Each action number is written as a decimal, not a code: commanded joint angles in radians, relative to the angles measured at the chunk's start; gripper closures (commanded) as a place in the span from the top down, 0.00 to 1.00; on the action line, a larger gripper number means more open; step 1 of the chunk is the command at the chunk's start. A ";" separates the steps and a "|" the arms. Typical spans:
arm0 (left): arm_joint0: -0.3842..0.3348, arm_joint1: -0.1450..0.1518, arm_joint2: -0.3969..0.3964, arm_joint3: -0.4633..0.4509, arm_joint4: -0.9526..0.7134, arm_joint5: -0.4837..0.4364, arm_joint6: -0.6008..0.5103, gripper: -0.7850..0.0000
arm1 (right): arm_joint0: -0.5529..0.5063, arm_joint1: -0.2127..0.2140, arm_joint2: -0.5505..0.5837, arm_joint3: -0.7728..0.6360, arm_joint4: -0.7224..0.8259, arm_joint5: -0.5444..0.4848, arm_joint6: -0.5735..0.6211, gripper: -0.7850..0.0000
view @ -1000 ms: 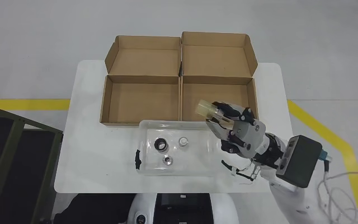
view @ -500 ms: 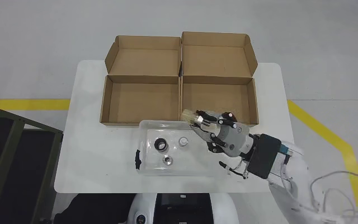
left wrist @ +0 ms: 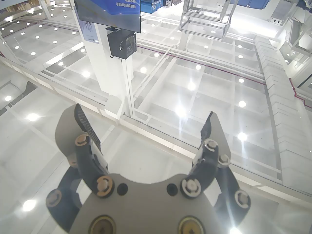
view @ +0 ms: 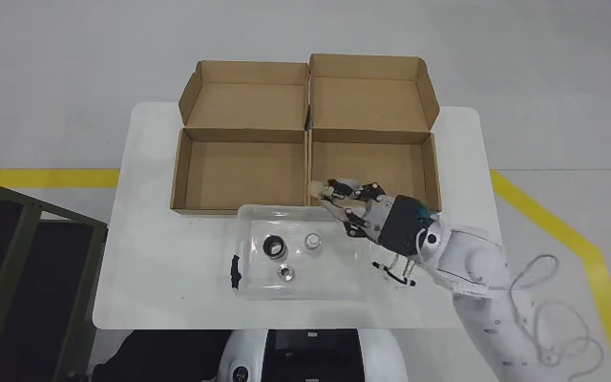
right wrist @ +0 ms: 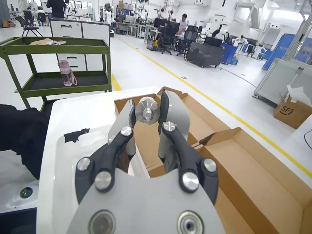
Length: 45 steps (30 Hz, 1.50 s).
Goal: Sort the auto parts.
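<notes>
Now the right claw (right wrist: 147, 108) is clamped on a short silver metal cylinder (right wrist: 147, 114), over the near corner of an open brown cardboard box (view: 382, 167), a clear plastic tray (view: 250, 222) on the white desk (view: 153, 239) just beside it. Three small round parts (view: 286, 275) lie in that tray; the left claw (left wrist: 144, 112) gapes wide, empty.

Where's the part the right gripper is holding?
In the top view, the part is clamped between the right gripper's fingers, over the right box's near-left corner, just past the tray's far rim.
</notes>
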<state>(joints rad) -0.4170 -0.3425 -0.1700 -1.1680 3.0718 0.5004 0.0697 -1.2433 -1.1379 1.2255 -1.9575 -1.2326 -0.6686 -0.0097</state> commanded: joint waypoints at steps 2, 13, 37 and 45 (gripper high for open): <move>0.000 0.000 0.000 0.000 0.000 0.000 0.000 1.00 | 0.043 -0.005 -0.035 0.042 -0.007 0.019 0.063 0.00; 0.000 0.000 0.000 0.000 0.000 0.000 0.000 1.00 | 0.147 -0.021 -0.110 0.112 -0.011 0.102 0.308 0.00; 0.000 0.000 0.000 0.000 0.000 0.000 0.000 1.00 | 0.369 -0.056 -0.217 0.367 0.042 0.165 0.649 0.00; 0.000 0.000 0.000 0.000 0.000 0.000 0.000 1.00 | 0.421 -0.071 -0.263 0.456 0.049 0.173 0.690 0.00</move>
<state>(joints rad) -0.4170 -0.3425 -0.1700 -1.1680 3.0718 0.5004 0.0697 -0.8269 -1.2078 0.9668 -1.5121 -1.1839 -0.4966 0.6796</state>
